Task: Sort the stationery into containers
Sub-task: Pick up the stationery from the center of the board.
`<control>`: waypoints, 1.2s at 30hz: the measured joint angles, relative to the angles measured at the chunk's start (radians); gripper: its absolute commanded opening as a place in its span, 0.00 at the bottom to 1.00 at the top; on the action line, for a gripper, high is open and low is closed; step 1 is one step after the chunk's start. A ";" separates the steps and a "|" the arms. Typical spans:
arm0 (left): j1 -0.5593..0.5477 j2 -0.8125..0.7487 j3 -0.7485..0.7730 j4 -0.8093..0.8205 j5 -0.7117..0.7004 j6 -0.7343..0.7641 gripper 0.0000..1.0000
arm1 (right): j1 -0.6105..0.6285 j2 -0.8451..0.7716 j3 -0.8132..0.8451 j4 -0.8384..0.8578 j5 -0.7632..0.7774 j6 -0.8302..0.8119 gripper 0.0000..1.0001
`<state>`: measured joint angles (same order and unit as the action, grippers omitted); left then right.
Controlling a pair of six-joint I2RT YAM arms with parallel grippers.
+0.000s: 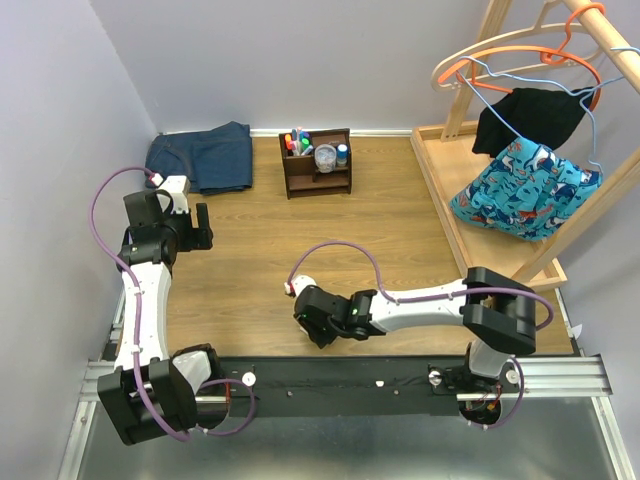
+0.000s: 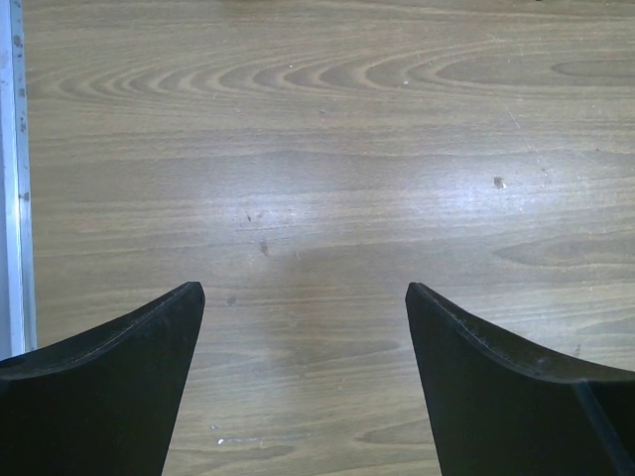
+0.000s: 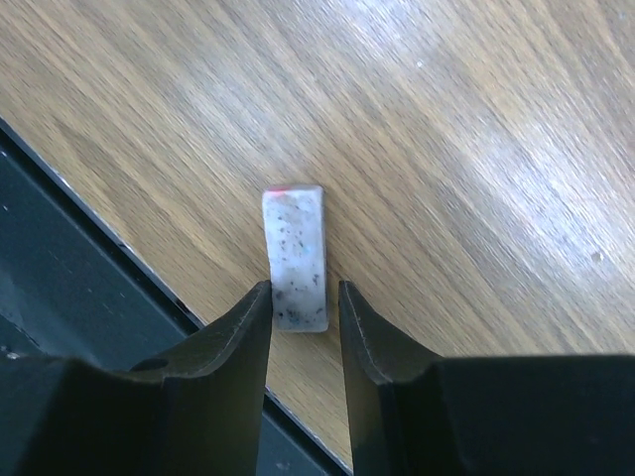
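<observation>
A small whitish speckled block (image 3: 296, 260) lies on the wooden table near its front edge. My right gripper (image 3: 304, 290) straddles the block's near end; the left finger touches it and a thin gap shows at the right finger, so it is narrowly open. In the top view the right gripper (image 1: 318, 325) hides the block. The dark brown organiser (image 1: 318, 178) stands at the back, holding markers and highlighters (image 1: 296, 141), a clear round tub (image 1: 325, 156) and a blue-grey cylinder (image 1: 342, 153). My left gripper (image 2: 305, 297) is open and empty over bare wood, also seen at the left in the top view (image 1: 203, 228).
Folded blue cloth (image 1: 205, 155) lies at the back left. A big light-wood tray (image 1: 440, 190) with a hanger rack, black cloth and blue patterned fabric (image 1: 525, 190) fills the right side. A black rail (image 3: 89, 288) runs just beyond the table's front edge.
</observation>
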<state>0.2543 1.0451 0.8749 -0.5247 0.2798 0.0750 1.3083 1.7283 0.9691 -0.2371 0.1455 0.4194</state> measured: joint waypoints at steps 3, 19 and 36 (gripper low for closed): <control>0.000 0.001 0.000 0.000 0.001 -0.002 0.92 | 0.000 -0.013 -0.014 -0.003 0.001 -0.001 0.41; 0.007 -0.002 0.001 0.001 0.003 -0.002 0.92 | 0.000 -0.022 -0.025 -0.007 0.001 -0.010 0.22; 0.008 0.017 0.020 -0.001 0.034 -0.009 0.91 | -0.016 -0.048 -0.003 -0.021 0.031 -0.077 0.12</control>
<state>0.2619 1.0622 0.8948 -0.5255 0.3134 0.0662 1.2919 1.6798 0.9661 -0.2584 0.1764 0.3420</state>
